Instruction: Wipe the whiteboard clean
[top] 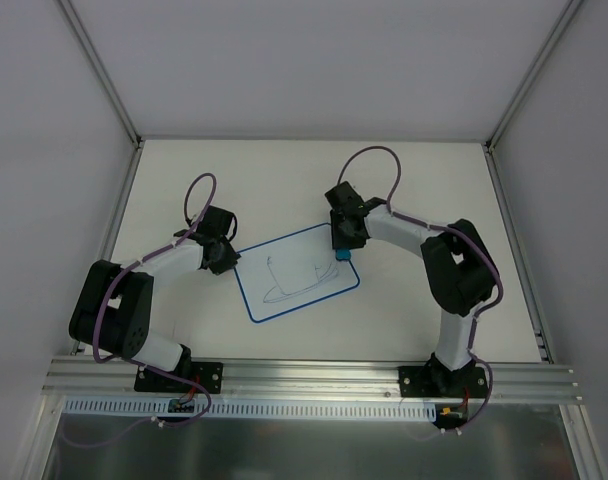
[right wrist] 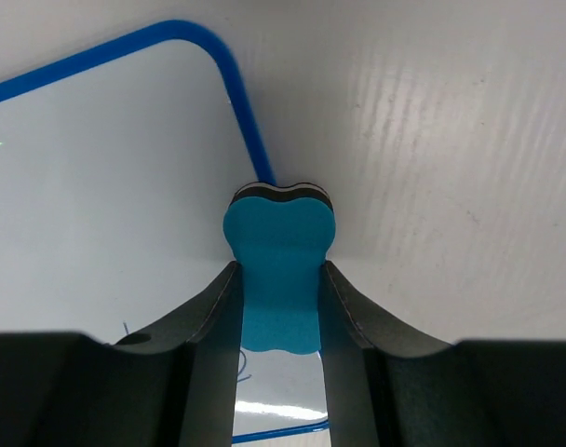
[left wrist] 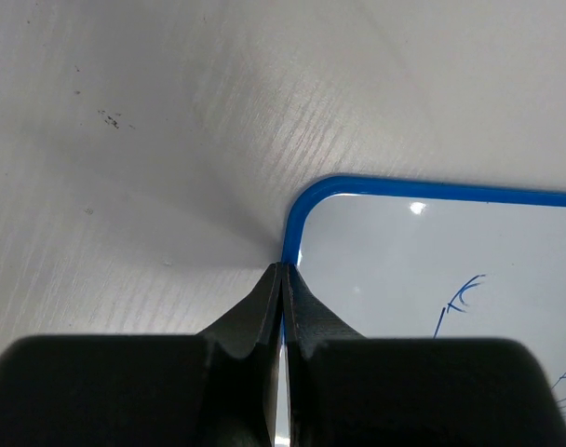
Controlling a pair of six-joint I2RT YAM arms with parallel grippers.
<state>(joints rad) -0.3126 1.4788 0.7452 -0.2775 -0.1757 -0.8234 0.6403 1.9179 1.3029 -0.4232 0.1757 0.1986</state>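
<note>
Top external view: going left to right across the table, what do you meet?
left arm's elbow → whiteboard → blue eraser → right arm's elbow

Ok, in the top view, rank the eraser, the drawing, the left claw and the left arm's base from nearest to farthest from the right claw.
1. eraser, gripped in the right claw at the whiteboard's right edge.
2. drawing, mid-board.
3. left claw, shut, at the whiteboard's left edge.
4. left arm's base, on the near-left rail.
</note>
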